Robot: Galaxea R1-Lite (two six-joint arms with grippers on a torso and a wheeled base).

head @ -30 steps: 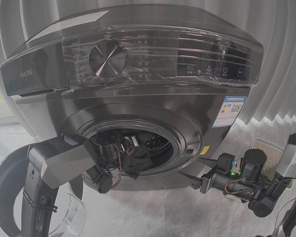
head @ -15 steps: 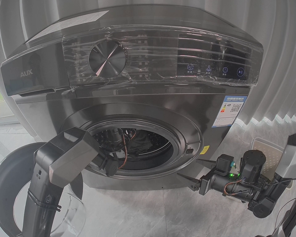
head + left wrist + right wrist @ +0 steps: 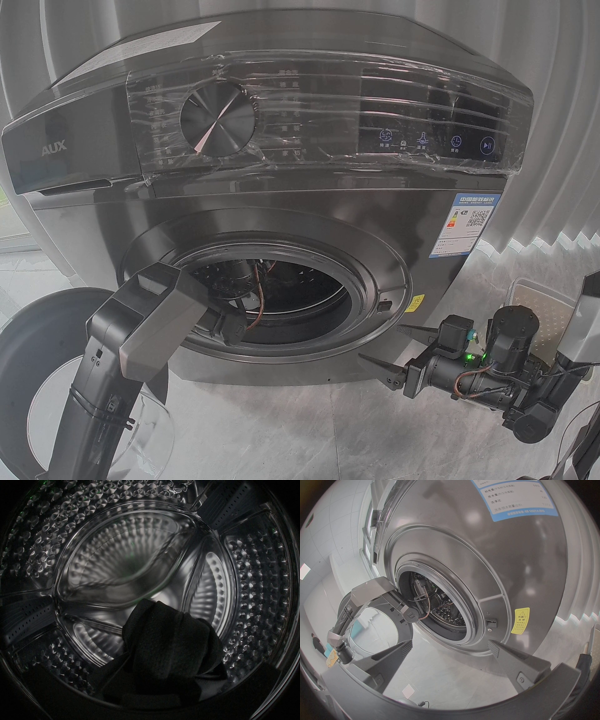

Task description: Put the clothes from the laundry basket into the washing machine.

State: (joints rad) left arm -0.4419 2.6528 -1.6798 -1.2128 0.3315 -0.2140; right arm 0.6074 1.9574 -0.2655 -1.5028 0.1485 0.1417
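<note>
Right end effector [image 3: 379, 341]: we see its two fingers spread apart with nothing between them. It hangs low over the floor, in front of the washing machine's lower right corner and apart from it.
Left end effector: it is inside the drum, past the round door opening. It is nearly closed, but we cannot tell whether it is clamped on anything.
Left arm [image 3: 156, 312]: it comes up from the lower left, and its wrist crosses the left side of the door ring.
Washing machine [image 3: 300, 206]: a dark grey front-loader facing us, with its round opening uncovered.
Door [image 3: 37, 350]: swung wide open on the machine's left, down beside the left arm.
Drum [image 3: 131, 558]: shiny dimpled metal with raised ribs, dimly lit.
Dark garment [image 3: 168, 639]: a bunched black piece of cloth inside the drum, close in front of the left wrist camera. We cannot tell whether it lies loose on the drum wall or is being held.
Laundry basket [image 3: 537, 312]: white with a perforated wall. It stands on the floor to the right of the machine, partly behind the right arm, and we cannot make out what is in it.
Control panel [image 3: 312, 112]: it runs across the top front under wrinkled clear film, with a round dial [image 3: 217, 120] towards its left.
Stickers: a blue-edged label [image 3: 465, 225] sits at the upper right of the front, and a small yellow one [image 3: 414, 304] just right of the door ring.
Floor [image 3: 281, 425]: pale grey marbled tiles.
Curtain [image 3: 562, 156]: light pleated fabric behind and to the right of the machine.
</note>
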